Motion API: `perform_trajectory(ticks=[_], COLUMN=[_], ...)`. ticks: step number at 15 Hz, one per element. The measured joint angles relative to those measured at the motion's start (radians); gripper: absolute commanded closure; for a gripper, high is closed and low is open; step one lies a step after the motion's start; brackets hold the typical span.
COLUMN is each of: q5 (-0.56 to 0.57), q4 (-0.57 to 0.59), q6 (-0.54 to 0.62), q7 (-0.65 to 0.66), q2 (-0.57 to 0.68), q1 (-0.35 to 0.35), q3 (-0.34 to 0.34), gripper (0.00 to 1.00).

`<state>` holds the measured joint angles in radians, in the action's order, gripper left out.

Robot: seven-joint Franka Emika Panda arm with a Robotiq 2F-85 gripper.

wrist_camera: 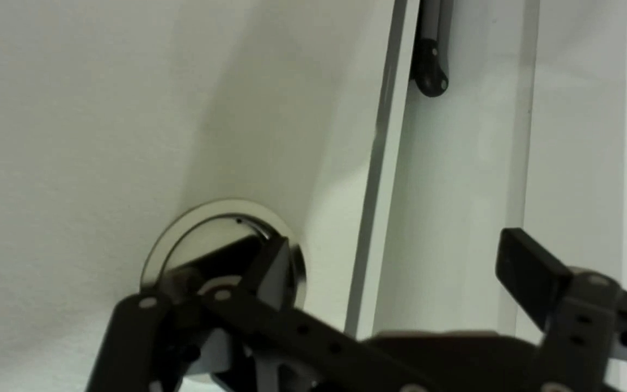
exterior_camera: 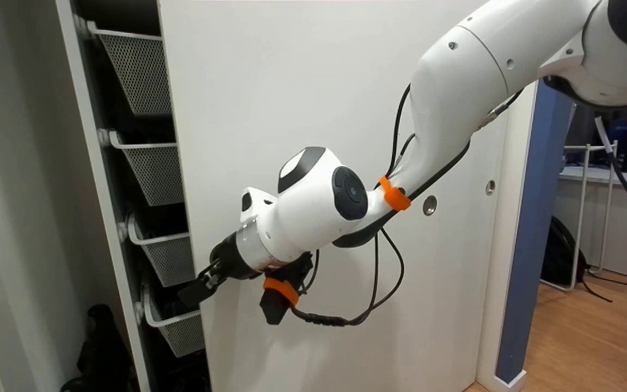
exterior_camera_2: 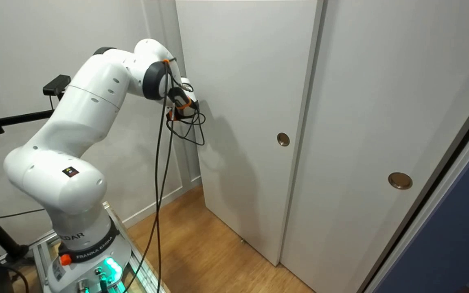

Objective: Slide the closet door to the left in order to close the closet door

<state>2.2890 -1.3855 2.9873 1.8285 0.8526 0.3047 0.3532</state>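
Blue wall end (exterior_camera: 533, 234) & wood flr (exterior_camera: 580, 337) at R in an exterior view; 4 wire baskets (exterior_camera: 153, 175) at L, cut off by closet door (exterior_camera: 292, 81); arm (exterior_camera: 449, 87) slants across it. In an exterior view, 2nd panel (exterior_camera_2: 360, 101) R of door, 2 rnd pulls (exterior_camera_2: 283, 139), cables (exterior_camera_2: 158, 171) hanging. Wrist view: jaws spread, door edge (wrist_camera: 379, 228) between, 1 finger (wrist_camera: 264, 261) at a pull (wrist_camera: 204, 239), contact unclear.
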Motion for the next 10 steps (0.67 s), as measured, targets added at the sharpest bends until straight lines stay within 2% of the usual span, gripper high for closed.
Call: perform_trajectory(ticks=[4,10], q5=[-0.005,-0.008], q4=[0.078,0.222], q6=[0.010,0.098], q7=[-0.010,-0.017], q2=[0.054,0.155], q1=[0.024,0.026], q3=[0.017,0.074], gripper=[0.00,0.00])
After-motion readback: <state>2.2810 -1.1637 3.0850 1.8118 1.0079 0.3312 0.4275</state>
